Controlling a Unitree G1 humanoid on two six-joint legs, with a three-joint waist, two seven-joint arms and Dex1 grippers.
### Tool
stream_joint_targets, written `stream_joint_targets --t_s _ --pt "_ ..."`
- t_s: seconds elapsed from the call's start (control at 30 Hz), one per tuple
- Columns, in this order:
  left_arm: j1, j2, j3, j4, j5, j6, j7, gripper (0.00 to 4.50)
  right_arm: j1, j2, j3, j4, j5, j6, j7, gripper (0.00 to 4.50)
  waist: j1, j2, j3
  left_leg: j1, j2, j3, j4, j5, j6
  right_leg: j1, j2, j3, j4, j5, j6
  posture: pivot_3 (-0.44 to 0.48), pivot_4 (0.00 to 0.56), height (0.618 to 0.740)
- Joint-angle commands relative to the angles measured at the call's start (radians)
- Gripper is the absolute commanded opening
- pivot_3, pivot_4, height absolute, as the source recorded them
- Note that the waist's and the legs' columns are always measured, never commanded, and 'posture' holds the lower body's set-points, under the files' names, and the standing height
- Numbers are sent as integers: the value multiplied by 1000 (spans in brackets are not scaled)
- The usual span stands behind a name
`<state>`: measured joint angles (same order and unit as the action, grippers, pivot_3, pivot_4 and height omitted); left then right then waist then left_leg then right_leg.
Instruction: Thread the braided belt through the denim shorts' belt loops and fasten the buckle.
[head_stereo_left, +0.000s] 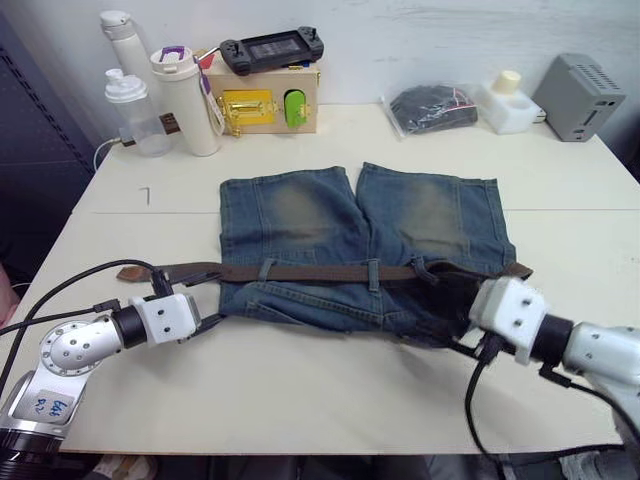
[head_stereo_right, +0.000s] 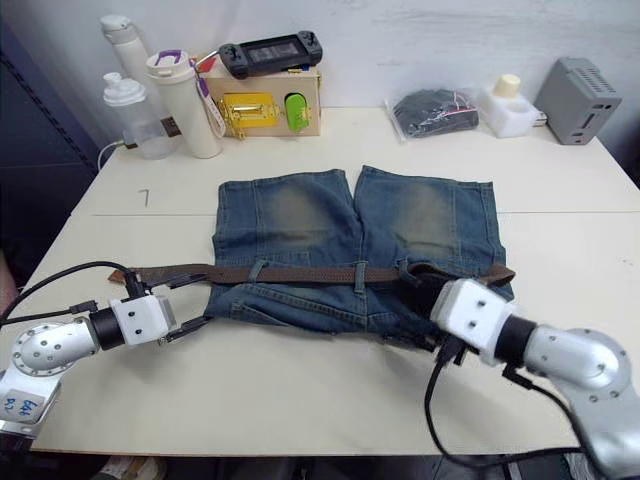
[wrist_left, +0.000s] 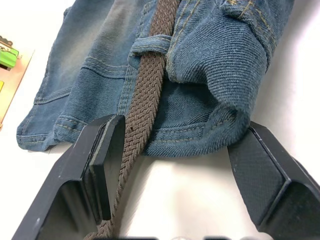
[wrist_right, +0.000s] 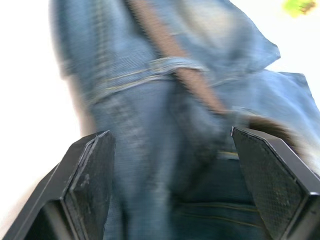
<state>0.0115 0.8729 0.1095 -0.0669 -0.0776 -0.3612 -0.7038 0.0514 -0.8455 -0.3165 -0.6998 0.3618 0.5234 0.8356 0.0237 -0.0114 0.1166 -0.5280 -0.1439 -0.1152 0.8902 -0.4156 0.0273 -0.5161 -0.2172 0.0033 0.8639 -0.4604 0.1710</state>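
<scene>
Left eye view: faded denim shorts (head_stereo_left: 355, 245) lie flat mid-table, a brown braided belt (head_stereo_left: 310, 272) threaded across the waistband, both grippers, left (wrist_left: 170, 180) and right (wrist_right: 170, 185), spread wide at its ends, buckle hard to make out.

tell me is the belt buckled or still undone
Undone. The belt runs through the loops across the shorts, but its two ends lie apart, one off each side of the waistband.

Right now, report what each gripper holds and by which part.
Nothing is held. The left gripper is open around the braided belt and the denim shorts' corner; the right gripper is open over the shorts' waistband.
</scene>
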Motion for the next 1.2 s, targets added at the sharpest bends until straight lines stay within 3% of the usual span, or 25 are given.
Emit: stream_joint_targets --t_s 0.03,0.2,0.37,0.6,0.7,0.9,1.0,1.2 --pt "18 -10 30 -56 -22 -1 -10 3407 -43 -65 -104 115 58 60 36 3958 0 1 1 0 0 0 0 0 0 0 0 0 0 0 0 0 150 645" --pt "22 -30 25 -106 -2 18 -3 3407 -128 -160 -20 263 61 176 60 3958 -1 1 1 0 0 -1 0 0 0 0 0 -1 0 0 0 0 150 645" --pt "30 -43 15 -156 18 31 -7 3407 -263 -257 123 424 92 220 230 3958 -3 6 5 -1 0 0 0 0 0 0 -1 0 0 0 0 0 150 645" --pt "66 -43 9 -193 34 30 -26 3407 -521 -404 297 700 112 91 708 3958 -3 11 10 -2 0 0 0 0 0 -1 -1 -1 -1 0 0 0 150 645" --pt "85 -47 12 -209 34 40 -26 3407 -621 -383 366 788 82 64 772 3147 -4 10 10 -2 0 -1 0 0 0 0 -1 -3 -1 0 0 0 150 645" --pt "127 -55 13 -253 40 66 -24 3407 -709 -406 501 870 62 -47 779 304 -4 12 12 -3 0 0 0 0 0 -2 -1 -2 -1 0 0 0 150 645" --pt "135 -54 11 -262 41 76 -28 3407 -738 -467 589 863 136 -100 779 140 -1 16 15 -3 0 0 1 0 0 -2 -2 -2 -1 0 0 0 150 645" --pt "135 -55 -10 -267 48 78 -43 3407 -879 -649 917 769 432 -125 779 140 -3 21 18 -10 1 2 4 -1 0 -9 -2 -2 0 0 0 0 150 645"
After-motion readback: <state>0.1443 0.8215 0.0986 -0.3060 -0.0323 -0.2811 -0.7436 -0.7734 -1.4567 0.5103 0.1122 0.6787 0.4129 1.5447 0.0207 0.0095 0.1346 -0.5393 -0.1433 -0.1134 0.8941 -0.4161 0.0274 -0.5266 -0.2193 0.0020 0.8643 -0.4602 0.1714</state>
